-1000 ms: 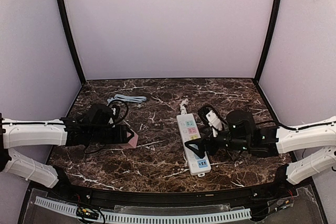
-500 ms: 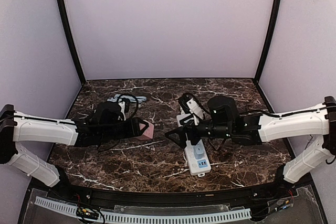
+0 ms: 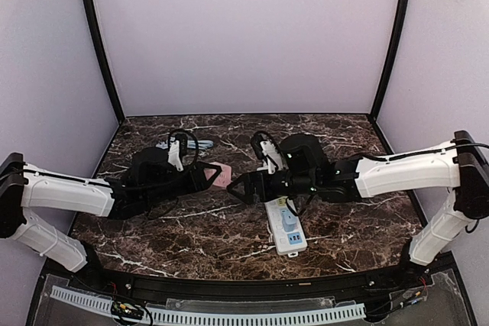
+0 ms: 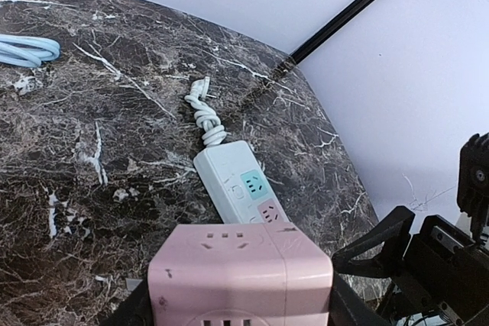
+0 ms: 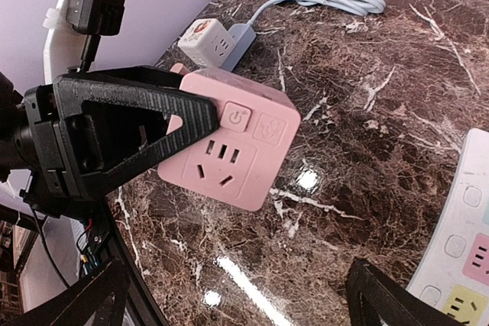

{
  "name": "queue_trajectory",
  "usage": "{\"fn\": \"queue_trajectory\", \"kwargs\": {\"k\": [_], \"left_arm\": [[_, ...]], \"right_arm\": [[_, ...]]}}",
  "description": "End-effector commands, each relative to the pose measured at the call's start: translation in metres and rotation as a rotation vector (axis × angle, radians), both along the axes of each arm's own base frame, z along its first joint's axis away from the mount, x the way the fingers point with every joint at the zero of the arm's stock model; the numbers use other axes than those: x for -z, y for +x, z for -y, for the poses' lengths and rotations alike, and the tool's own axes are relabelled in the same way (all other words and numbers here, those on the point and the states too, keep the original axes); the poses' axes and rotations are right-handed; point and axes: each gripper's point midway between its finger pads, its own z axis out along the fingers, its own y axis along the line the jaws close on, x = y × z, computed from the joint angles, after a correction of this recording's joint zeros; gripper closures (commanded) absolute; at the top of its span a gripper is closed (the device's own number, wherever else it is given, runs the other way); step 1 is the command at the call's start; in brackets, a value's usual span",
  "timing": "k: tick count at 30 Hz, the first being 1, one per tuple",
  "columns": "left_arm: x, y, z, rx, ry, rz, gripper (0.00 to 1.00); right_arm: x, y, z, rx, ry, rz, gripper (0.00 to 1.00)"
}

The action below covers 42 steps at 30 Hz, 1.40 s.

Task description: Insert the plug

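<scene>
Overhead, the left tool point(image 3: 212, 176) is clamped partway shut on the pink cube point(image 3: 222, 171), apparently lifted off the worktop point(image 3: 191, 227), left of the power strip point(image 3: 286, 227). The right tool point(image 3: 238, 188) gapes wide and empty, just beside the cube.

From the left wrist, the pink cube point(image 4: 241, 272) fills the bottom edge, with the power strip point(image 4: 233, 181) lying beyond it.

From the right wrist, the pink cube point(image 5: 229, 146) turns its socket face to the spread fingers point(image 5: 390, 299). I judge this the carry or hand-over. Next, its prongs, unseen here, must be lined up over a free outlet.
</scene>
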Motion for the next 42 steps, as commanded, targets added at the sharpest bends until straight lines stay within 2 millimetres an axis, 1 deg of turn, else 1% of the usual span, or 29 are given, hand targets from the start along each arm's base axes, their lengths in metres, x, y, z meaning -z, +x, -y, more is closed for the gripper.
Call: {"fn": "queue_trajectory", "kwargs": {"k": [1,3,5,8,10,11,13,14,18,22,24,25,26,27,28,29,30,31,32,33,34,35,36,39,42], "left_arm": [[-0.028,-0.005,0.004,0.036,-0.091,0.1,0.54],[-0.03,-0.007,0.003,0.044,-0.098,0.108,0.54],[-0.028,-0.012,0.0,0.053,-0.092,0.103,0.55],[-0.015,-0.015,-0.008,0.037,-0.07,0.087,0.55],[-0.002,-0.018,-0.013,0.032,-0.036,0.068,0.55],[0.007,-0.02,-0.015,0.035,-0.013,0.055,0.55],[0.026,-0.023,-0.018,0.036,0.036,0.014,0.55],[0.039,-0.024,-0.021,0.034,0.07,-0.016,0.55],[0.073,-0.03,-0.026,0.03,0.133,-0.103,0.56],[0.09,-0.031,-0.019,0.035,0.21,-0.149,0.56],[0.099,-0.034,-0.012,0.062,0.309,-0.176,0.55],[0.108,-0.037,-0.016,0.062,0.371,-0.206,0.54],[0.106,-0.035,-0.009,0.078,0.395,-0.199,0.53],[0.112,-0.037,-0.012,0.082,0.442,-0.218,0.53],[0.11,-0.035,-0.008,0.096,0.467,-0.212,0.53],[0.115,-0.038,-0.012,0.103,0.508,-0.235,0.51],[0.114,-0.036,-0.008,0.115,0.523,-0.231,0.5],[0.118,-0.04,-0.01,0.13,0.552,-0.255,0.5],[0.117,-0.039,-0.007,0.142,0.562,-0.257,0.49],[0.122,-0.043,-0.009,0.158,0.582,-0.281,0.48],[0.118,-0.042,-0.005,0.169,0.582,-0.276,0.47],[0.122,-0.044,-0.007,0.18,0.603,-0.294,0.46],[0.117,-0.042,-0.003,0.188,0.606,-0.285,0.43],[0.115,-0.039,0.002,0.213,0.641,-0.294,0.36],[0.112,-0.036,0.01,0.236,0.646,-0.292,0.26]], "right_arm": [[-0.008,-0.001,-0.013,-0.022,0.029,-0.066,0.01],[-0.003,0.002,-0.01,-0.008,-0.015,-0.051,0.01],[-0.001,0.004,-0.004,0.006,-0.044,-0.036,0.01],[0.002,0.002,0.004,0.009,-0.06,-0.022,0.01],[0.004,0.0,0.008,0.005,-0.072,-0.012,0.01],[0.011,-0.002,0.013,0.006,-0.099,-0.02,0.01],[0.016,-0.003,0.018,0.008,-0.125,-0.023,0.01],[0.019,-0.003,0.02,0.009,-0.136,-0.022,0.01],[0.021,-0.003,0.029,0.029,-0.154,-0.013,0.01],[0.023,-0.004,0.035,0.039,-0.167,-0.012,0.02],[0.024,-0.002,0.041,0.059,-0.184,-0.002,0.01],[0.025,-0.003,0.043,0.062,-0.19,-0.003,0.01],[0.023,-0.003,0.045,0.064,-0.189,0.0,0.01],[0.022,-0.004,0.047,0.065,-0.19,0.002,0.01],[0.022,-0.004,0.049,0.069,-0.194,0.004,0.01],[0.021,-0.004,0.052,0.076,-0.198,0.008,0.01],[0.02,-0.005,0.055,0.08,-0.2,0.011,0.01],[0.02,-0.005,0.058,0.086,-0.203,0.015,0.01],[0.02,-0.005,0.06,0.089,-0.205,0.02,0.02],[0.019,-0.005,0.063,0.097,-0.207,0.024,0.01],[0.019,-0.005,0.066,0.1,-0.21,0.029,0.01],[0.019,-0.006,0.068,0.104,-0.212,0.033,0.01],[0.019,-0.006,0.071,0.106,-0.214,0.036,0.01],[0.019,-0.007,0.077,0.117,-0.216,0.049,0.02],[0.02,-0.007,0.082,0.123,-0.223,0.059,0.01]]}}
